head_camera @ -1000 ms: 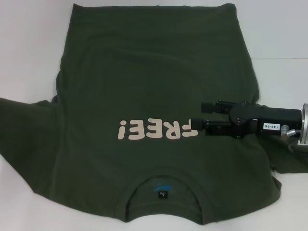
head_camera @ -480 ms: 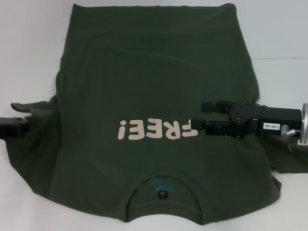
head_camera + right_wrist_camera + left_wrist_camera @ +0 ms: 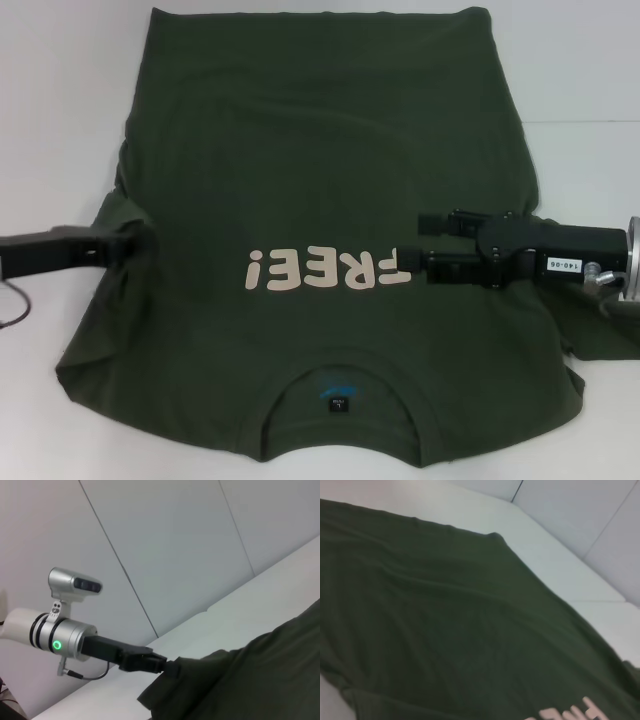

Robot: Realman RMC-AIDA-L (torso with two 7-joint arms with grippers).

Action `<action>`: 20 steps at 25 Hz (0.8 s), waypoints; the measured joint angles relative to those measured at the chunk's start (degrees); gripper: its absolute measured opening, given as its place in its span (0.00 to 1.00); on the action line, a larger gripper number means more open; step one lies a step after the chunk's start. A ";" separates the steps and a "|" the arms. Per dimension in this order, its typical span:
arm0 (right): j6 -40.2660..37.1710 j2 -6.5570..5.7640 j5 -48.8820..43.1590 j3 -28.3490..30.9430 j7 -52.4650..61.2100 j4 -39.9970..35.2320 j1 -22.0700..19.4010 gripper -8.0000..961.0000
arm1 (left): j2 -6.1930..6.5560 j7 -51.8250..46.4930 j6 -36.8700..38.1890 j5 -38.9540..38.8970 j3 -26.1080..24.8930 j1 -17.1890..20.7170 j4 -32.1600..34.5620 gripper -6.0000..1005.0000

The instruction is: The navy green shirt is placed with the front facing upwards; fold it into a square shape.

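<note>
Lying front-up on the white worktop (image 3: pixel 60 100), the navy green shirt (image 3: pixel 320 160) spreads wide, its cream lettering (image 3: pixel 328 270) between the two arms and its collar tag (image 3: pixel 338 402) on the robot's side of that lettering. The left pincer (image 3: pixel 128 243) is clamped on the shirt's left sleeve, which bunches toward the lettering. The right pincer (image 3: pixel 425 240) hovers above the cloth just beside the lettering's right end, its two fingers apart, holding nothing.
</note>
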 joint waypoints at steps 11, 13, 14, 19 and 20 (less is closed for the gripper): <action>0.00 0.00 0.00 -0.31 -0.24 0.00 -0.05 0.87 | -2.37 -0.40 -8.42 -1.54 0.48 -4.89 -10.19 0.13; 0.00 0.00 -0.01 -0.31 -0.24 0.00 -0.05 0.87 | -2.43 -0.33 -9.24 -1.88 0.61 -5.28 -11.49 0.14; 0.00 0.00 0.00 -0.31 -0.24 0.00 -0.05 0.87 | -2.47 -0.23 -9.39 -2.02 0.65 -5.40 -11.76 0.14; -0.08 0.00 0.00 0.05 -0.24 0.00 -0.06 0.87 | -2.57 0.56 -8.99 -3.52 0.71 -5.40 -11.92 0.29; -0.08 0.00 0.00 0.08 -0.24 0.00 -0.08 0.87 | -2.58 0.74 -8.91 -3.90 0.72 -5.30 -11.84 0.33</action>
